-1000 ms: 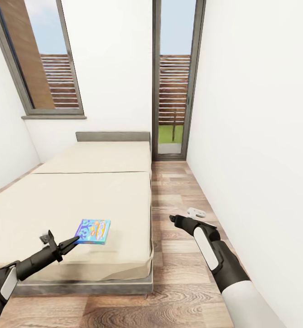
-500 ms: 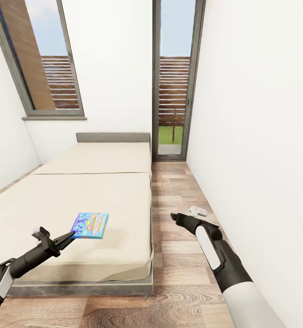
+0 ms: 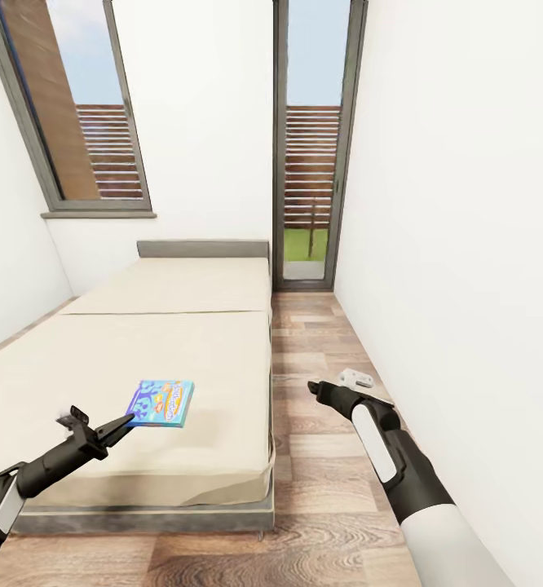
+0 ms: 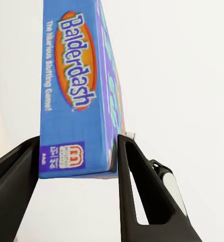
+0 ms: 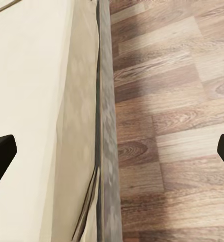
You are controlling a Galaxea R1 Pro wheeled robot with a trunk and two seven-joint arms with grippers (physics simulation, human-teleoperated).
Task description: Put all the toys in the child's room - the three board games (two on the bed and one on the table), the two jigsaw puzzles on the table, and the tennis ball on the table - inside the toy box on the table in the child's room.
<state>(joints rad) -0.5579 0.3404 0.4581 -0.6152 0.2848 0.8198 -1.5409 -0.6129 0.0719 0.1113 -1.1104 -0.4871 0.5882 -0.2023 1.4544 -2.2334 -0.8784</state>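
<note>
Left arm (image 3: 27,481): was matte black along the slim forearm, with a white inset panel near the elbow and a small grey bracket on top.
Left gripper (image 3: 125,421): had two thin, tapering black fingers (image 4: 134,186); a white, rounded oval part with a dark rim sat beside one of them.
Right arm (image 3: 402,473): was black with a long white strip, and white in the upper sleeve.
Right gripper (image 3: 314,389): was black, with a small white-grey block mounted behind it.
</note>
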